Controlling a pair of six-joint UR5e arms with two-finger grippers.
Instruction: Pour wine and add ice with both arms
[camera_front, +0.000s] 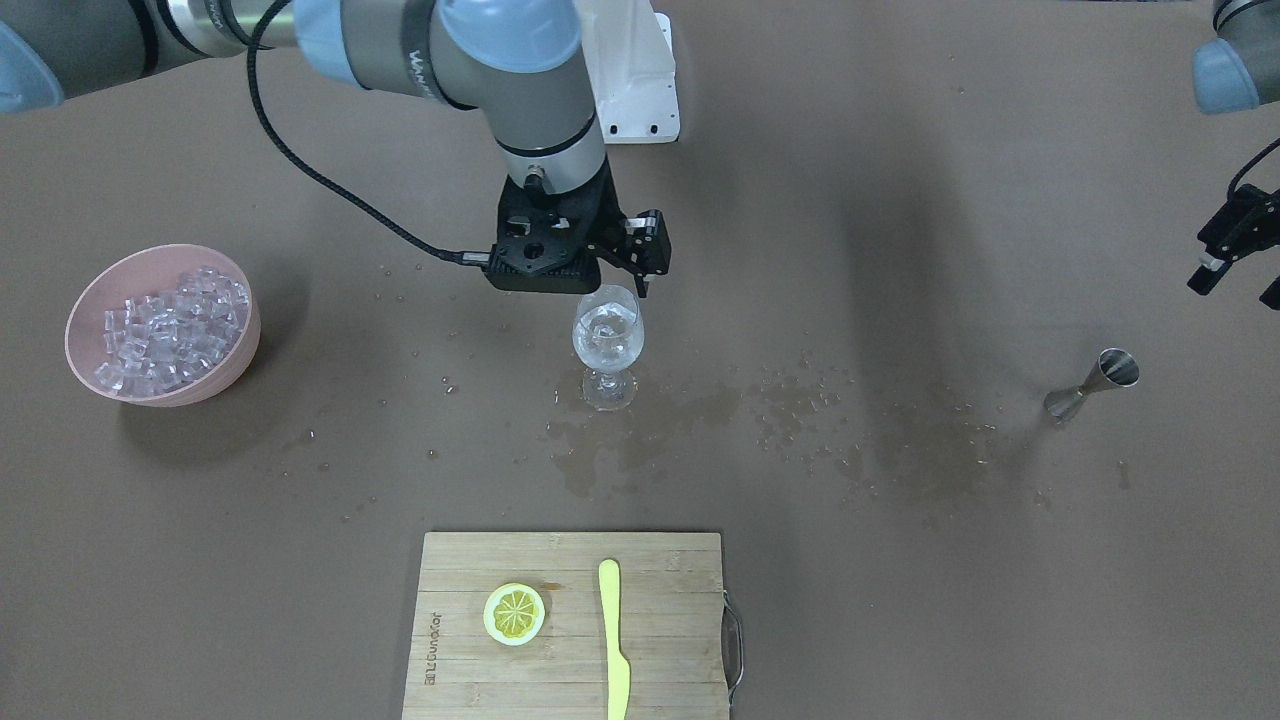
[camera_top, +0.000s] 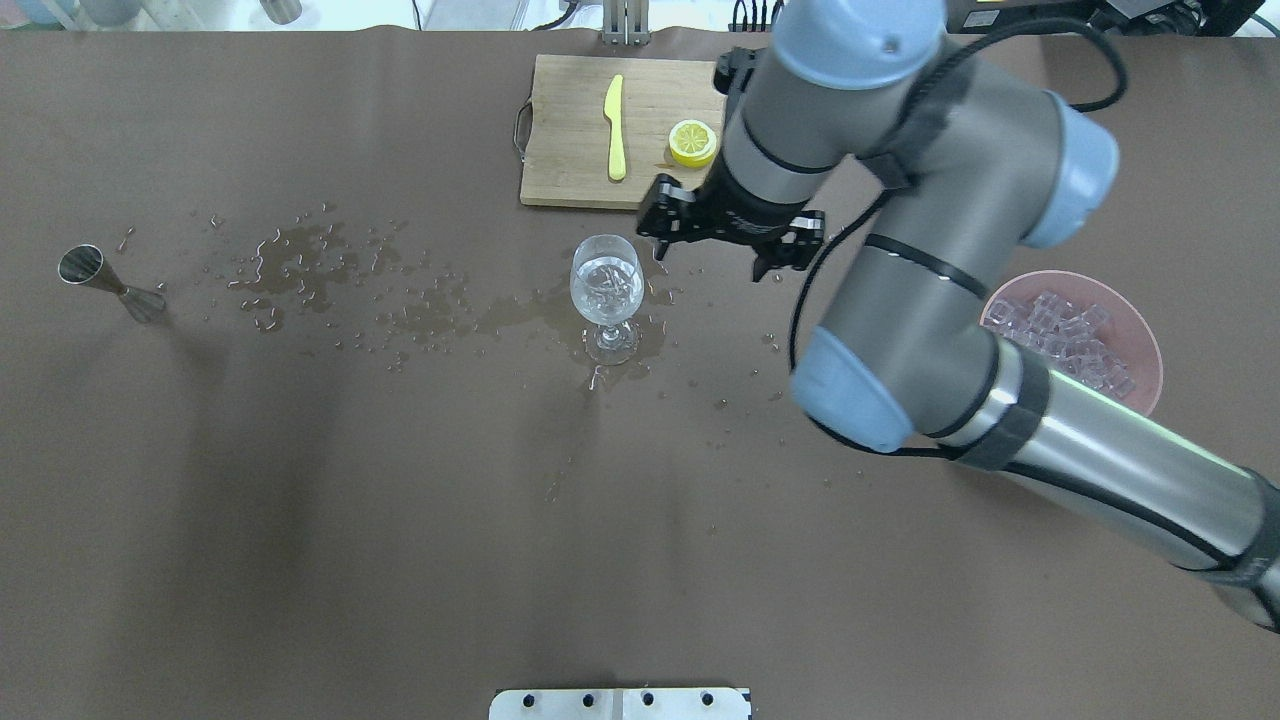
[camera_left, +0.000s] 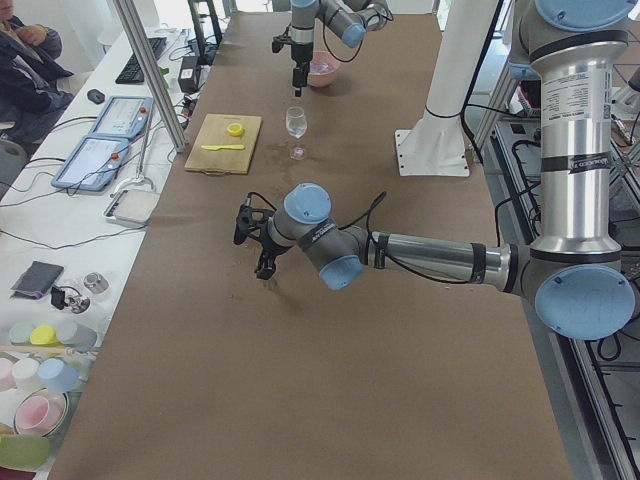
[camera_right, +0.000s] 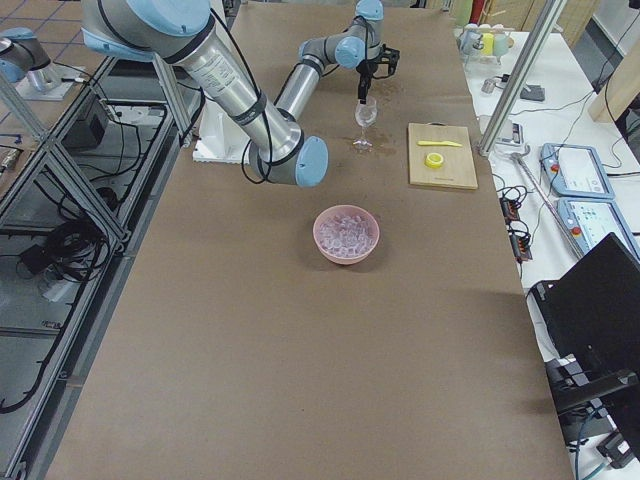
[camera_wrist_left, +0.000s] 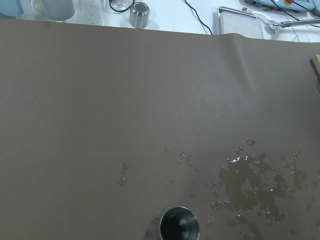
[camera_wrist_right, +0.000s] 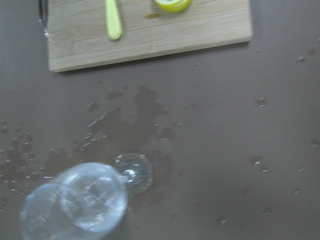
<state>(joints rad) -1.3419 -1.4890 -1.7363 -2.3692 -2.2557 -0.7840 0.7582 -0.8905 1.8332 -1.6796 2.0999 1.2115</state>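
Note:
A stemmed glass (camera_front: 608, 335) stands mid-table with clear liquid and a few ice cubes in it; it also shows in the overhead view (camera_top: 606, 285) and the right wrist view (camera_wrist_right: 75, 207). My right gripper (camera_front: 640, 285) hangs just above the glass rim on the robot's side, beside the rim in the overhead view (camera_top: 658, 240). Its fingers are wide open. A pink bowl (camera_front: 90, 290) holds many ice cubes (camera_front: 170, 330). My left gripper (camera_front: 1270, 290) is cut by the frame edge, above a steel jigger (camera_front: 1095, 385).
A wooden cutting board (camera_front: 680, 620) with a lemon half (camera_front: 514, 613) and a yellow knife (camera_front: 613, 640) lies at the operators' side. Spilled liquid (camera_front: 640, 430) wets the table between glass and jigger. A white stand (camera_front: 635, 80) sits behind the glass.

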